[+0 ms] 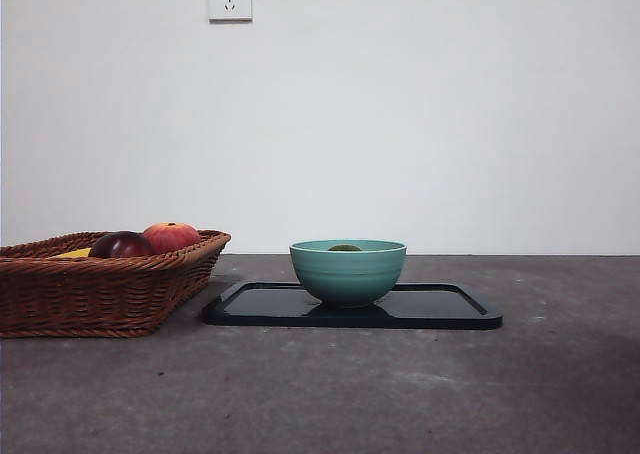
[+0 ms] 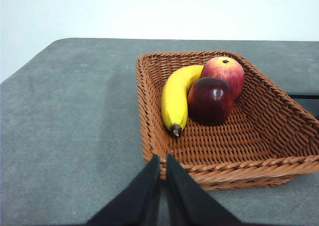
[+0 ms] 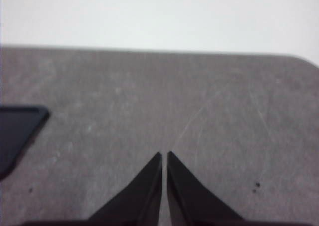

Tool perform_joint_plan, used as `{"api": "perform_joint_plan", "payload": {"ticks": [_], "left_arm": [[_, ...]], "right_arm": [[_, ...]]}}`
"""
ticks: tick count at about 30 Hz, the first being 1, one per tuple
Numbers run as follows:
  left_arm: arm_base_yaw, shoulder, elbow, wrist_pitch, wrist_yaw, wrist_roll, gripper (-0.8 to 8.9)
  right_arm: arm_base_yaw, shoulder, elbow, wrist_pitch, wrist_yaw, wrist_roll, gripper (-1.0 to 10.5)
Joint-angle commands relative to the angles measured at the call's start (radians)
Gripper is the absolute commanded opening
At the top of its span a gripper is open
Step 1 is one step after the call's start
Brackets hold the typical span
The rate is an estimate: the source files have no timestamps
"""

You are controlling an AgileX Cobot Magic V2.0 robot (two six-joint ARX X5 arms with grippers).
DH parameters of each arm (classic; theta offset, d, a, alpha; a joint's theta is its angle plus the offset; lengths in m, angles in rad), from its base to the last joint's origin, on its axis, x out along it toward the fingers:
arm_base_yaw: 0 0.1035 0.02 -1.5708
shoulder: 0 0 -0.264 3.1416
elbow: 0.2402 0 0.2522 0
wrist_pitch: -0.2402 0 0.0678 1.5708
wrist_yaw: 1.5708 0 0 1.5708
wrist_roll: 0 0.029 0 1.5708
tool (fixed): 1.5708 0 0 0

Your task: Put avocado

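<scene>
The avocado (image 1: 344, 247) is already sitting in the green bowl (image 1: 348, 274) on the black tray (image 1: 440, 309), so the task looks done. The left hand (image 2: 163, 159) and right hand (image 3: 165, 155) are both closed, holding nothing.

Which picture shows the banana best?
The left wrist view: the whole banana lies in the basket beside two red fruits. The front view shows only a yellow sliver over the basket's rim. The right wrist view shows none of it.
</scene>
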Motion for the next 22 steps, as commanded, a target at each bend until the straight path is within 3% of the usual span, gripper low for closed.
{"api": "perform_joint_plan", "payload": {"ticks": [1,22], "left_arm": [[-0.002,-0.002,-0.021,-0.008,-0.003,-0.002,0.18],[-0.002,-0.002,-0.021,-0.008,-0.003,-0.003,0.18]], "right_arm": [[0.0,-0.003,-0.006,-0.007,-0.002,-0.01,0.1],[0.0,-0.003,-0.005,-0.024,-0.002,-0.012,0.1]]}}
